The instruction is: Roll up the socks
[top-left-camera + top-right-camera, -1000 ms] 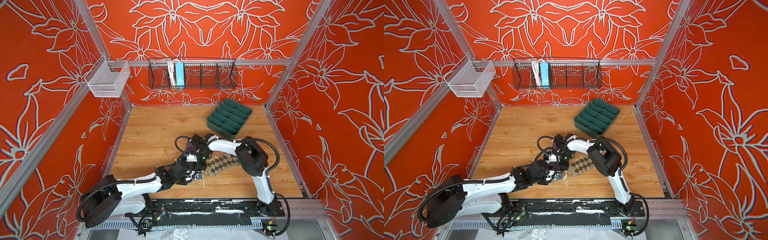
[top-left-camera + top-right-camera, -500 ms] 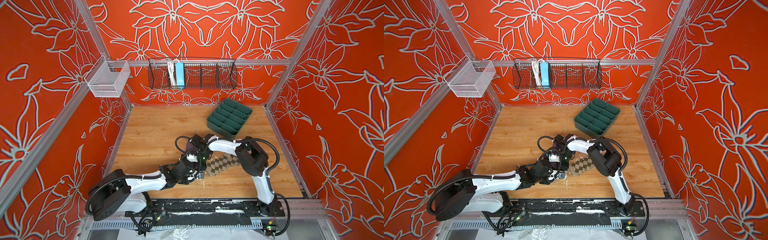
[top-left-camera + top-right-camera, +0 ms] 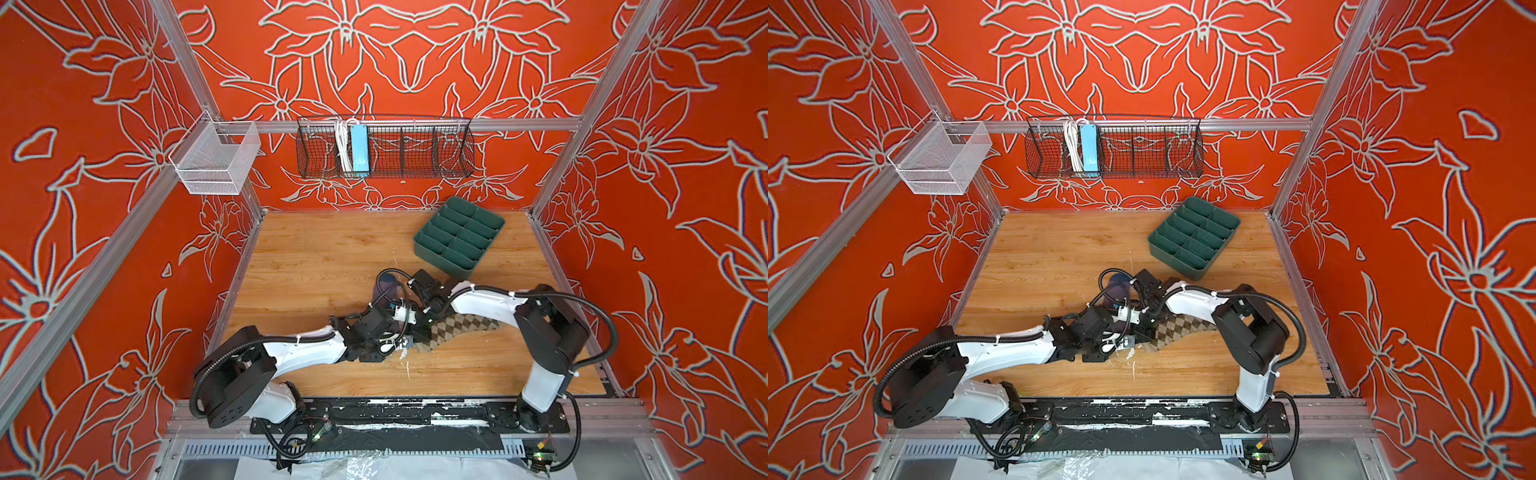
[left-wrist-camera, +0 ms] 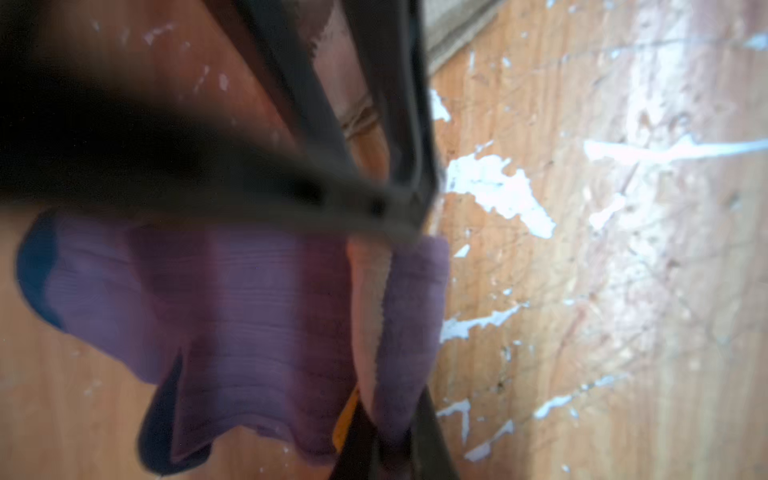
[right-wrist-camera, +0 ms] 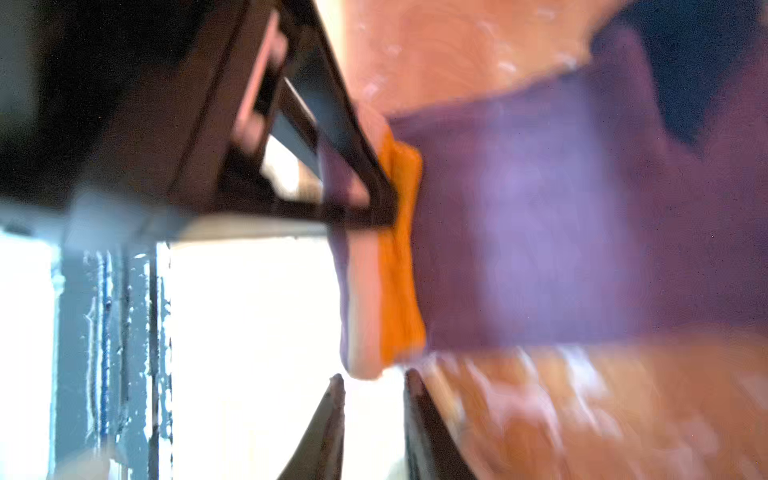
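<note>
Arms (image 3: 482,297) half-hide the argyle sock (image 3: 461,327); left jaws clamp the purple sock (image 4: 257,307), right jaws parted (blurry) at its cuff (image 5: 399,249).

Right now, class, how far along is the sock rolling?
Done: little; only the purple sock looks folded over at its cuff. In hand: the left gripper pinches that fold; the right gripper stands open by the cuff. Left: rolling it up, then the argyle sock, lying flat.
</note>
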`<state>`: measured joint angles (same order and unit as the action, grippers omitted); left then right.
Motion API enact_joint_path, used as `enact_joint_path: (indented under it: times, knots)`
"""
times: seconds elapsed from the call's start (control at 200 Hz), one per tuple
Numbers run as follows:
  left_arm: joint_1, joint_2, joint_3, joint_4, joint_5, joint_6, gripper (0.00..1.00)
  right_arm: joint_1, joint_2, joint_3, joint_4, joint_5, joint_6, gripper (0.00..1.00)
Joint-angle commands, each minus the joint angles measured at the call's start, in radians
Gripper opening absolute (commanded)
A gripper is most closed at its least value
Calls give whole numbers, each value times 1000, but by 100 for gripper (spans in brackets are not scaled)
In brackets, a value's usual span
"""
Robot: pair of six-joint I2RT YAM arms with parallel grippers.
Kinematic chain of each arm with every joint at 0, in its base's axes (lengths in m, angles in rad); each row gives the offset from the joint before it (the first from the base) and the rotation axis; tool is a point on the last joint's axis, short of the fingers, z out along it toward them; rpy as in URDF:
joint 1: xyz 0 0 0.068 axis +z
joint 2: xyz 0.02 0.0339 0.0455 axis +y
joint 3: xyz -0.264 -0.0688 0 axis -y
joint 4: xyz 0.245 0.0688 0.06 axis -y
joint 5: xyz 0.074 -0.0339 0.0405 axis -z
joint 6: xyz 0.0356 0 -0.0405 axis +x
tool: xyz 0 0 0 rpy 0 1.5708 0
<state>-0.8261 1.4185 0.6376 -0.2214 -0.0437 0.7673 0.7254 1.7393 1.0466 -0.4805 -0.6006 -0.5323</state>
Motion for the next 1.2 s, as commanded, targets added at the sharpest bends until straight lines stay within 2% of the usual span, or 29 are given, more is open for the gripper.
enact_joint_path:
  times: [0.0,0.11,0.23,0.285,0.35,0.365,0.39,0.515,0.57,0.605,0.661,0.726,0.781,0.791,0.876,1.031,1.191]
  knots:
    - [57,31,15,-155,106,-37,0,-52,-162,-74,91,53,77,96]
    - [104,47,48,-207,203,-37,0,-109,-341,-132,150,130,137,98]
    - [158,96,98,-275,305,-32,0,-154,-571,-225,288,320,222,98]
    - [178,119,122,-301,349,-32,0,-155,-670,-301,426,517,335,98]
    - [200,154,159,-337,398,-34,0,-154,-777,-381,515,790,586,98]
    - [205,163,169,-346,411,-34,0,-157,-809,-402,531,823,652,98]
    - [212,179,186,-368,429,-32,0,-161,-835,-424,548,809,672,98]
    - [238,271,261,-442,477,-43,0,-165,-990,-515,542,385,414,98]
    - [246,311,290,-463,487,-55,0,-156,-1018,-539,496,287,346,97]
    - [250,336,310,-479,493,-57,0,-135,-1024,-540,452,260,286,93]
    - [252,371,338,-495,483,-70,0,-63,-1020,-535,374,313,182,90]
    - [256,398,364,-513,481,-76,0,89,-1000,-543,330,469,27,88]
    - [261,410,377,-517,476,-84,0,201,-959,-557,338,574,-84,85]
    - [261,411,380,-518,475,-85,0,223,-946,-560,342,590,-113,82]
    - [266,419,388,-521,478,-88,0,306,-847,-572,402,658,-219,73]
    - [269,418,385,-518,479,-92,0,372,-613,-529,550,716,-284,59]
    - [271,420,388,-522,482,-91,0,377,-379,-369,502,698,-258,52]
